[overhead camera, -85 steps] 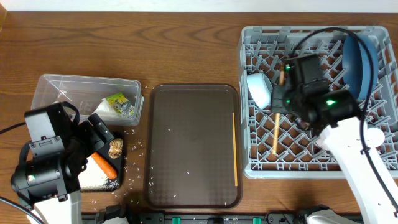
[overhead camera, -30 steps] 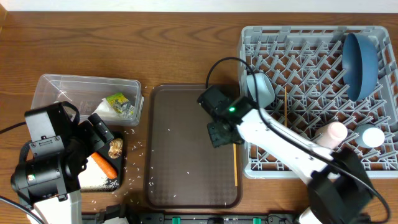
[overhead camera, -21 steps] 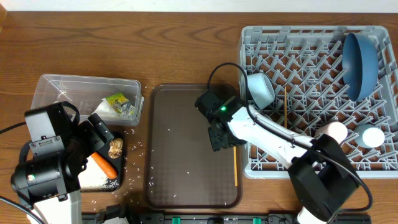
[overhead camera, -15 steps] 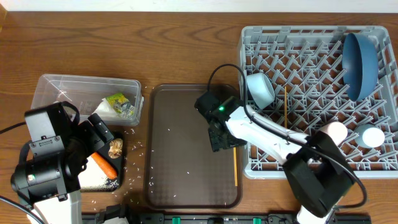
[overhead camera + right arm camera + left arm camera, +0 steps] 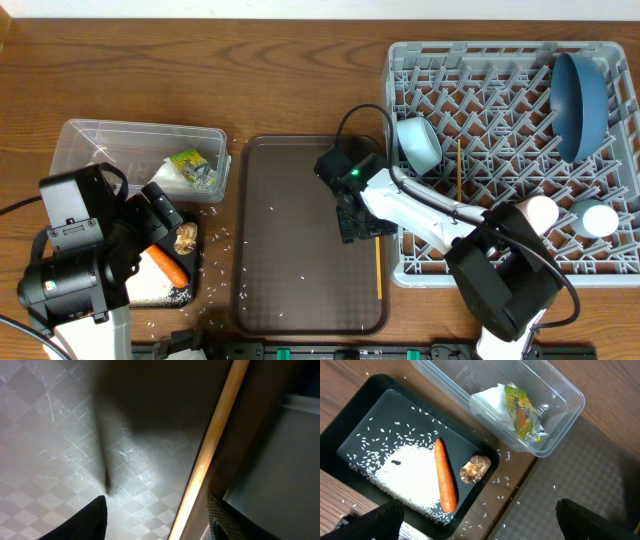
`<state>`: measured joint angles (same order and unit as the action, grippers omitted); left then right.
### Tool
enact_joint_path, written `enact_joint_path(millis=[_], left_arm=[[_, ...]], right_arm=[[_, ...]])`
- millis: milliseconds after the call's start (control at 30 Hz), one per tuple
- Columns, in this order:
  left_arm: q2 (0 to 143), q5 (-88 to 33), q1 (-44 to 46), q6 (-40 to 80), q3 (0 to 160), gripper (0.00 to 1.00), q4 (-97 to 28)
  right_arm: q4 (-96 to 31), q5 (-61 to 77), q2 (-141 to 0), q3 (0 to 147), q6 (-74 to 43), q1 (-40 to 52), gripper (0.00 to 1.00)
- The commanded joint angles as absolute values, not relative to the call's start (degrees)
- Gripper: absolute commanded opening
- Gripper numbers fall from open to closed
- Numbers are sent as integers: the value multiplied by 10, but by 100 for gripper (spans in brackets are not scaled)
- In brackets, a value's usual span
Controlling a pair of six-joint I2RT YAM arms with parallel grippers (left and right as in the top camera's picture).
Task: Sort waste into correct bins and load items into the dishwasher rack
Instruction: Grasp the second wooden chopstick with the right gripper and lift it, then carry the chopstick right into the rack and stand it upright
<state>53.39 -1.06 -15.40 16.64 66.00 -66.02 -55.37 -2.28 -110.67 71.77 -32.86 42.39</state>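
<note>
I'm hovering the right gripper [image 5: 360, 222] low over the right side of the dark brown serving tray [image 5: 290, 260]. Its fingers are standing apart and straddling the one wooden chopstick [image 5: 378, 270] left there. In the right wrist view the stick is passing between the two dark fingertips, closer to the right one, and nothing is pinched yet.

I'm judging this to be the dish-loading step, fetching the second chopstick to join the other chopstick [image 5: 459, 170] already lying in the grey dishwasher rack [image 5: 500, 50]. The next move is calling for a slight centring over the stick, a drop to the tray floor and a close across its width. That is tricky, because it is lying flat and thin right against the tray's raised rim.

Its long axis is running from my near side to the far side of the surface, parallel to that rim and just inside it. I cannot tell tip from butt.

The left gripper [image 5: 480, 517] is waiting spread wide and empty above the black tray [image 5: 385, 415].
</note>
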Motion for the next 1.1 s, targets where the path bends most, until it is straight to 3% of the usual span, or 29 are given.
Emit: enact_joint_path(millis=[0, 433, 467, 533, 600, 700, 1067], left_arm=[[535, -2, -157, 161, 662, 98, -662], [535, -2, -157, 161, 662, 98, -662], [535, -2, -157, 161, 662, 98, -662], [535, -2, -157, 161, 662, 98, -662], [535, -2, -157, 161, 662, 98, -662], [535, -2, -157, 161, 662, 98, -662], [535, -2, -157, 161, 662, 98, -662]], right_arm=[[-551, -25, -1125, 714, -336, 420, 59], [-535, 20, -1150, 715, -268, 433, 55], [-533, 17, -1150, 715, -264, 436, 50], [-529, 13, -1150, 715, -262, 439, 24], [-527, 13, -1150, 715, -261, 439, 9], [-523, 2, -1150, 717, -260, 439, 1], [-576, -2, -1059, 821, -205, 438, 1]])
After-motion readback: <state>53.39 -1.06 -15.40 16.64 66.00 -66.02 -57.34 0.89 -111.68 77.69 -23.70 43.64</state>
